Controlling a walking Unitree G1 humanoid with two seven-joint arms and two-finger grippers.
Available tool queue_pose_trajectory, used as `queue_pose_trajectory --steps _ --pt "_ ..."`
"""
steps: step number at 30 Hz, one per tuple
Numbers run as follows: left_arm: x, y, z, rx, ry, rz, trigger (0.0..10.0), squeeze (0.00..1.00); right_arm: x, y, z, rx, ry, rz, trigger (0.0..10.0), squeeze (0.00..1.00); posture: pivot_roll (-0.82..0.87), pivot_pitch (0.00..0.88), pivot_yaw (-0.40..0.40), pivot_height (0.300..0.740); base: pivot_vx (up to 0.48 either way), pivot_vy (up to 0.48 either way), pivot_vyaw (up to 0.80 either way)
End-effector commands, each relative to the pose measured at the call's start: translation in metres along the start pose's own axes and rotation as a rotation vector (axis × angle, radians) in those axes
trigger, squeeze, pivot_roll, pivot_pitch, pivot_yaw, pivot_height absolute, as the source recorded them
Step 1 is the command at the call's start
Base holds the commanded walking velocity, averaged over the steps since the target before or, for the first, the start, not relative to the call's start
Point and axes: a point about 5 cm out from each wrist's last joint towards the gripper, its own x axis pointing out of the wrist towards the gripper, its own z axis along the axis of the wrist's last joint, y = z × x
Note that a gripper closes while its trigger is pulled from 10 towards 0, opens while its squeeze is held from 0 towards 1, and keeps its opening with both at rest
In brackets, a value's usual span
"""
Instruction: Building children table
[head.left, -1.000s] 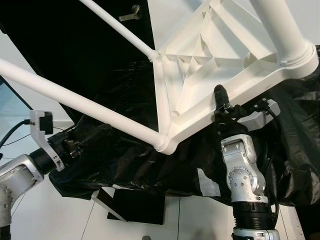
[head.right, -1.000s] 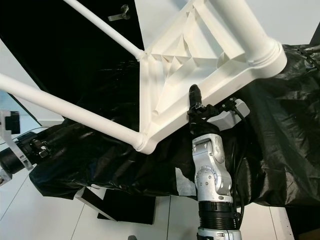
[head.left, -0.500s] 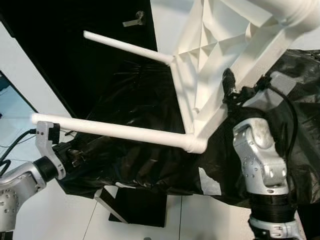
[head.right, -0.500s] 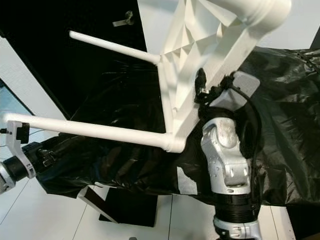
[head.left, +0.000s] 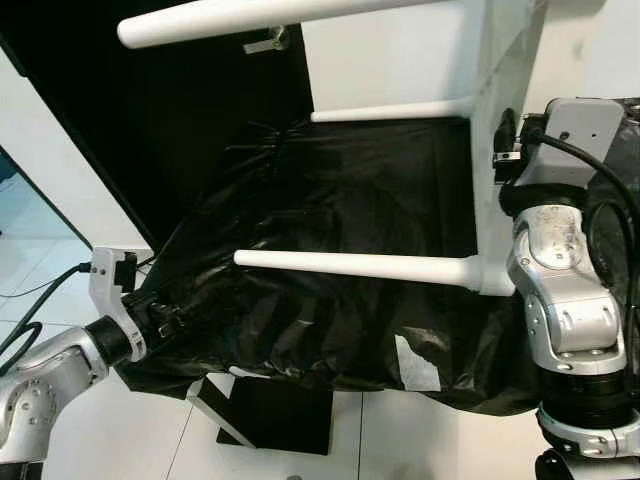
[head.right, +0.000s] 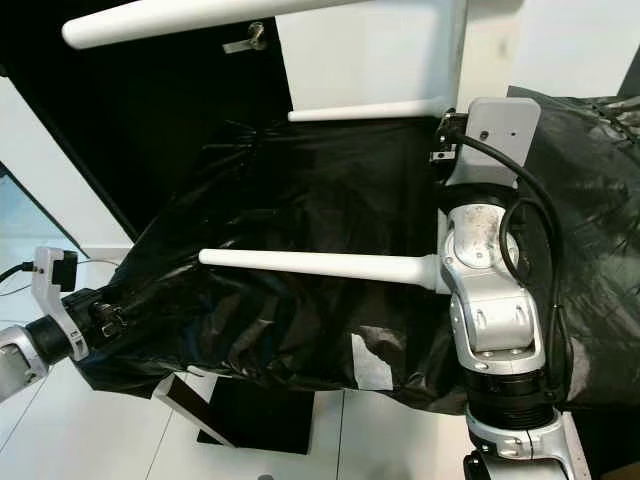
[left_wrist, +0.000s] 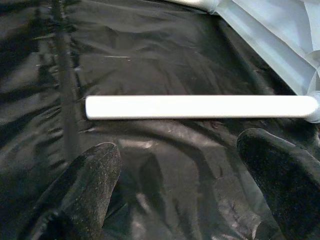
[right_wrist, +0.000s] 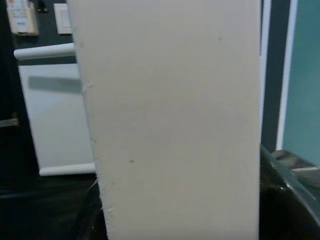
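Over the black plastic sheet (head.left: 330, 250), from the head views: holding the white children's table (head.left: 490, 150) on edge, legs pointing toward the robot's left; right end effector (head.left: 505, 150) gripping its edge, forearm raised upright. Looking rigid, light and smooth-skinned, so likely best gripped on the ribbed frame near a leg socket. Left wrist view: left end effector (left_wrist: 185, 180) hovering open below the lower leg (left_wrist: 200, 106). Right wrist view: pressing close against the white tabletop (right_wrist: 170, 125).
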Motion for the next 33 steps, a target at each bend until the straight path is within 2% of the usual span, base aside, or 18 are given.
queue_pose_trajectory --steps 1,5,7,10,17,18,19,21,22,23,24,27,33 --pt "0.002 -0.006 -0.002 0.005 0.008 -0.129 10.0 0.84 -0.003 0.006 0.042 -0.013 -0.210 0.036 10.0 0.00 -0.04 0.000 0.104 0.740 0.000 0.000 0.00" --pt "0.005 -0.008 -0.004 0.004 0.013 -0.135 10.0 0.84 -0.006 0.014 0.046 -0.035 -0.237 0.086 10.0 0.00 -0.05 0.000 0.100 0.740 0.000 0.000 0.00" --pt "0.011 -0.012 -0.007 0.010 0.012 -0.145 10.0 0.76 -0.014 0.025 0.046 -0.025 -0.233 0.173 10.0 0.00 -0.05 0.000 0.097 0.740 0.000 0.000 0.00" --pt "0.013 -0.013 -0.008 0.013 0.017 -0.147 10.0 0.72 -0.017 0.029 0.046 -0.020 -0.225 0.205 10.0 0.00 -0.05 0.000 0.096 0.740 0.000 0.000 0.00" --pt "0.015 -0.013 -0.007 0.015 0.014 -0.151 10.0 0.67 -0.026 0.032 0.040 -0.008 -0.205 0.236 10.0 0.00 -0.05 0.000 0.099 0.740 0.000 0.000 0.00" --pt "0.016 -0.013 -0.006 0.019 0.016 -0.155 10.0 0.62 -0.033 0.033 0.038 0.012 -0.205 0.249 10.0 0.00 -0.05 0.000 0.108 0.740 0.000 0.000 0.00" --pt "0.016 -0.013 -0.006 0.019 0.016 -0.155 10.0 0.62 -0.033 0.033 0.038 0.012 -0.205 0.249 10.0 0.00 -0.05 0.000 0.108 0.740 0.000 0.000 0.00" --pt "0.019 -0.014 -0.005 0.026 0.020 -0.166 10.0 0.59 -0.049 0.034 0.032 0.065 -0.190 0.273 10.0 0.00 -0.05 0.000 0.114 0.740 0.000 0.000 0.00" --pt "0.019 -0.014 -0.005 0.026 0.020 -0.166 10.0 0.59 -0.049 0.034 0.032 0.065 -0.190 0.273 10.0 0.00 -0.05 0.000 0.114 0.740 0.000 0.000 0.00" --pt "0.021 -0.013 -0.004 0.030 0.025 -0.171 10.0 0.57 -0.060 0.036 0.028 0.110 -0.175 0.298 10.0 0.00 -0.07 0.000 0.130 0.740 0.000 0.000 0.00" --pt "0.021 -0.013 -0.004 0.031 0.026 -0.173 10.0 0.57 -0.063 0.037 0.028 0.125 -0.171 0.310 10.0 0.00 -0.07 0.000 0.130 0.740 0.000 0.000 0.00" --pt "0.025 -0.013 -0.003 0.034 0.030 -0.179 10.0 0.55 -0.070 0.041 0.030 0.148 -0.192 0.361 10.0 0.00 -0.07 0.000 0.134 0.740 0.000 0.000 0.00" --pt "0.028 -0.013 -0.003 0.037 0.031 -0.187 10.0 0.54 -0.073 0.039 0.027 0.137 -0.188 0.382 10.0 0.00 -0.08 0.000 0.140 0.740 0.000 0.000 0.00"
